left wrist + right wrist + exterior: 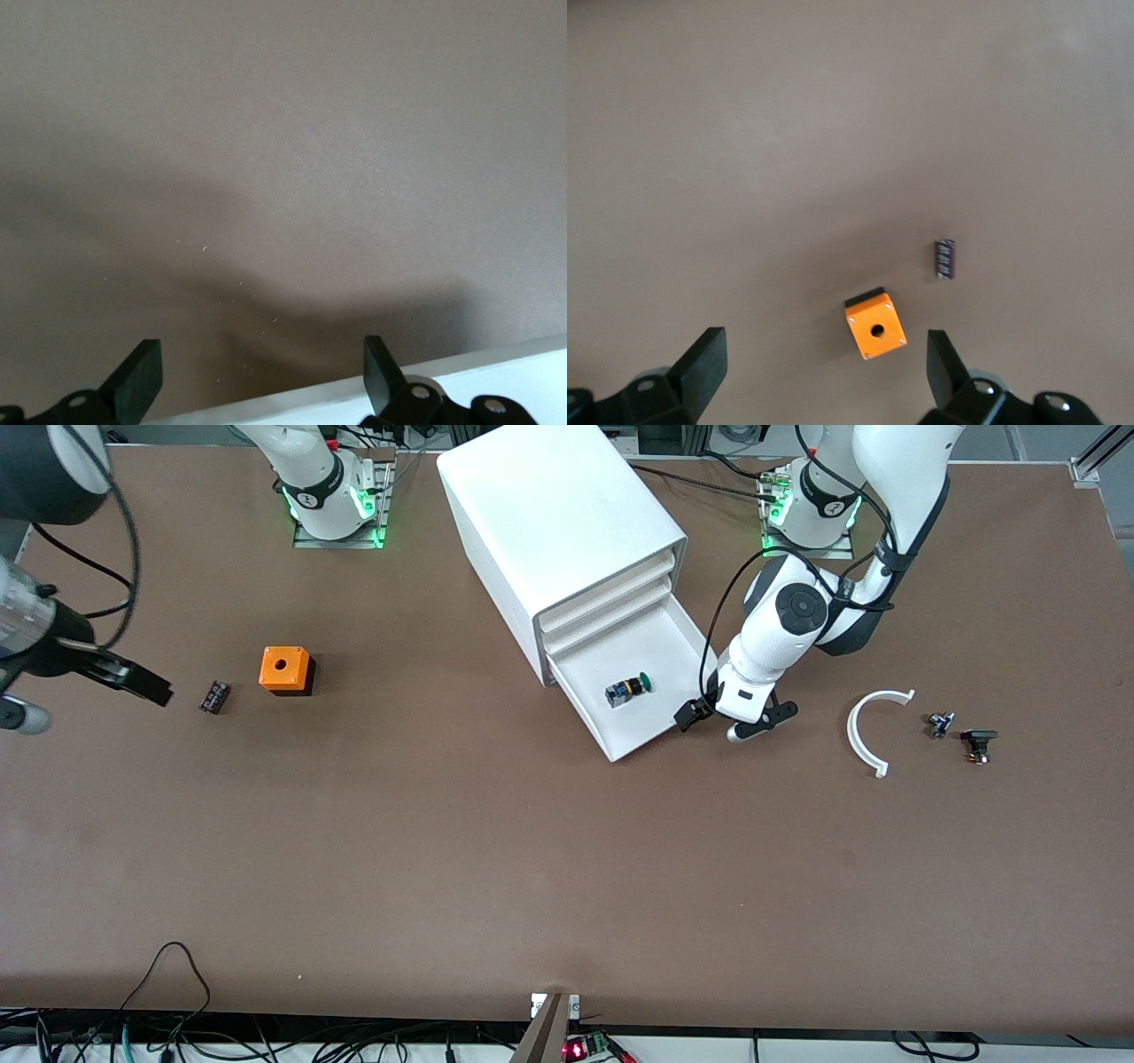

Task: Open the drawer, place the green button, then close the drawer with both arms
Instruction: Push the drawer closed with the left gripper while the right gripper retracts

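The lowest drawer (660, 646) of the white cabinet (549, 522) is pulled out. The button (627, 689), with its green cap, lies on its side inside the drawer. My left gripper (735, 722) hangs low beside the drawer's front corner, toward the left arm's end of the table. It is open and empty. In the left wrist view my left gripper (261, 381) has a white drawer edge (461, 385) showing by its fingers. My right gripper (146, 686) is open and empty, held high over the right arm's end of the table. My right gripper (824, 367) frames the orange cube and the small black part in the right wrist view.
An orange cube (286, 670) (875, 327) with a hole and a small black part (214, 696) (945, 259) lie near the right arm's end. A white curved piece (868, 731) and two small dark parts (941, 724) (978, 744) lie toward the left arm's end.
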Motion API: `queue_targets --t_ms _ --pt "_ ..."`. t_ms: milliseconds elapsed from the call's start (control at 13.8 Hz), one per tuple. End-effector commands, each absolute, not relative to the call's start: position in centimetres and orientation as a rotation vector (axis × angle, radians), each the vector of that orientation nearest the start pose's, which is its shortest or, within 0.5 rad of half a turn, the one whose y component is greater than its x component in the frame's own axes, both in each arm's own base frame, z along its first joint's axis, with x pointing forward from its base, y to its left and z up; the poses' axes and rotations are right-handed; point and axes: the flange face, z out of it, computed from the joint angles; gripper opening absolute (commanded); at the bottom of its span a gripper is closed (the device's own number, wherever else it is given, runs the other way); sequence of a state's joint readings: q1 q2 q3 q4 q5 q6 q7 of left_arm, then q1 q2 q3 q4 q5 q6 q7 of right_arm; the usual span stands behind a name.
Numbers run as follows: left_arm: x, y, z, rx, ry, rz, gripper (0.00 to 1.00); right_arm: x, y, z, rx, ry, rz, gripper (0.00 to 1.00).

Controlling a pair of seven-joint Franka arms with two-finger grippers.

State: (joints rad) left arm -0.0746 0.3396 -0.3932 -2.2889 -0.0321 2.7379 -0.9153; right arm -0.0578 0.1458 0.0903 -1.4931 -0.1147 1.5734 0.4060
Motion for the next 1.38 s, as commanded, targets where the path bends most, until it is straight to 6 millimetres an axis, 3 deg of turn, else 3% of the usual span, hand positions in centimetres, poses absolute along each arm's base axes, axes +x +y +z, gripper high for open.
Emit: queue_targets --t_ms 0,145,363,509,726,799,1090,1308 --pt "47.7 -25.0 22.4 -3.207 -0.865 0.000 1.00 58.2 -3.6 57.9 -3.195 0.477 0.139 1.00" --pt "46.0 -26.4 22.1 -3.207 -0.852 0.037 1.00 58.0 -6.4 57.3 -3.207 0.321 0.145 1.00" --pt "43.8 -28.9 22.6 -3.201 -0.807 0.093 1.00 58.0 -6.1 56.9 -3.206 0.296 0.136 1.00" --pt "42.6 -30.4 23.2 -3.208 -0.742 0.117 1.00 57.2 -6.0 56.6 -3.208 0.271 0.033 1.00" --pt "40.0 -32.5 23.7 -3.176 -0.595 0.215 1.00 53.1 -5.8 55.6 -3.206 0.207 -0.015 1.00" --pt "39.0 -33.4 23.7 -3.177 -0.551 0.235 1.00 52.6 -5.6 55.6 -3.206 0.200 0.000 1.00" --pt "36.6 -35.3 24.6 -3.156 -0.445 0.279 1.00 52.5 -5.5 55.7 -3.207 0.188 0.005 1.00" --pt "36.4 -35.5 24.8 -3.151 -0.435 0.280 1.00 52.9 -5.2 55.8 -3.182 0.192 -0.010 1.00"
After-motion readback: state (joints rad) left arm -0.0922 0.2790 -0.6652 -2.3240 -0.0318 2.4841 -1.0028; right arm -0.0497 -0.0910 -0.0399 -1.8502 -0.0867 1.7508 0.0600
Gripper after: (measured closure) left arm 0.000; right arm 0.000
